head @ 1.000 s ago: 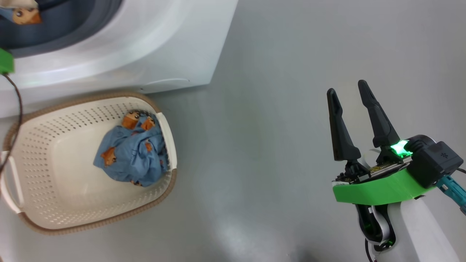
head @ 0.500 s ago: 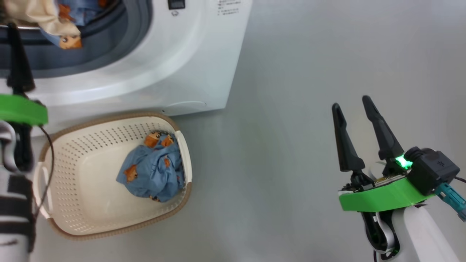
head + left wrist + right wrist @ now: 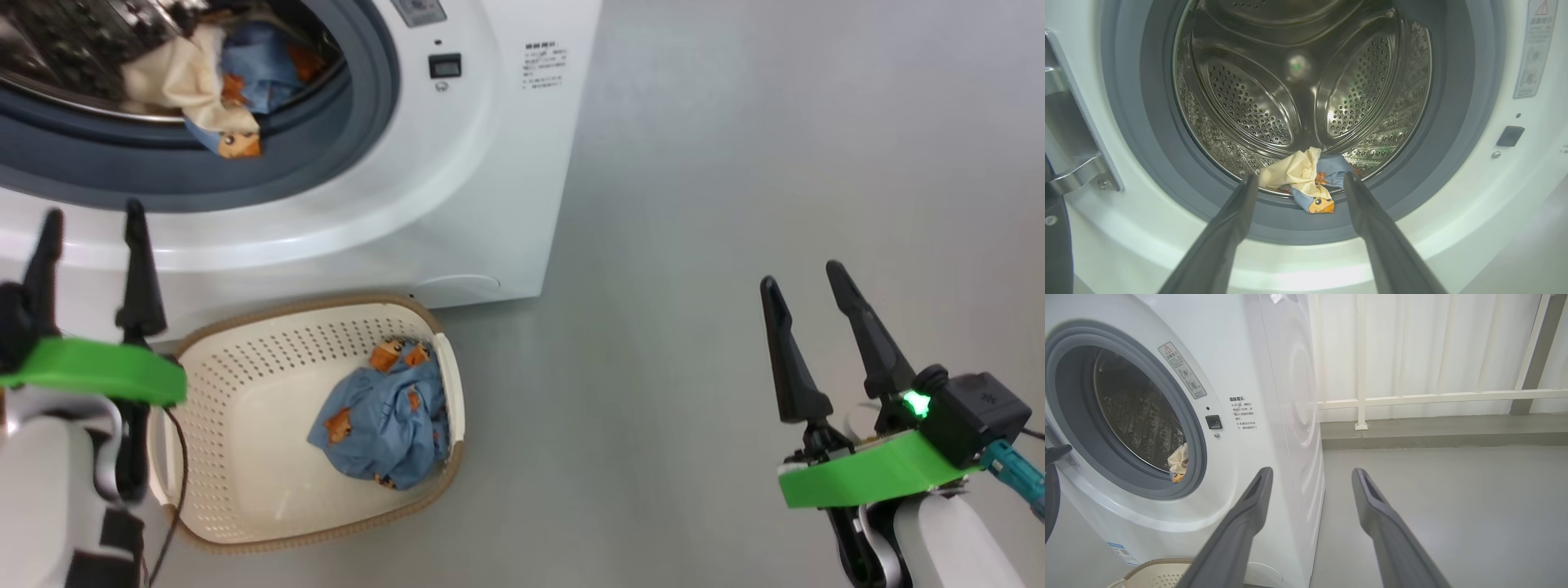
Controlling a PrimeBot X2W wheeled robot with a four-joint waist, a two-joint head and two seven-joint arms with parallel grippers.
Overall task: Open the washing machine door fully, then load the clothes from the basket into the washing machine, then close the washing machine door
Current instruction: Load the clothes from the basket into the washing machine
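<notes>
Meanwhile both claws stood apart and empty: the left gripper at 9 o'clock before the washer, the right gripper at 3 o'clock over the floor. Cream and blue clothes lay at the drum's lip, 10 o'clock. One blue garment sat in the basket, 8 o'clock.

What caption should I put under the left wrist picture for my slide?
Open left gripper faces the washing machine, cream and blue clothes lying at the front of its steel drum.
</notes>
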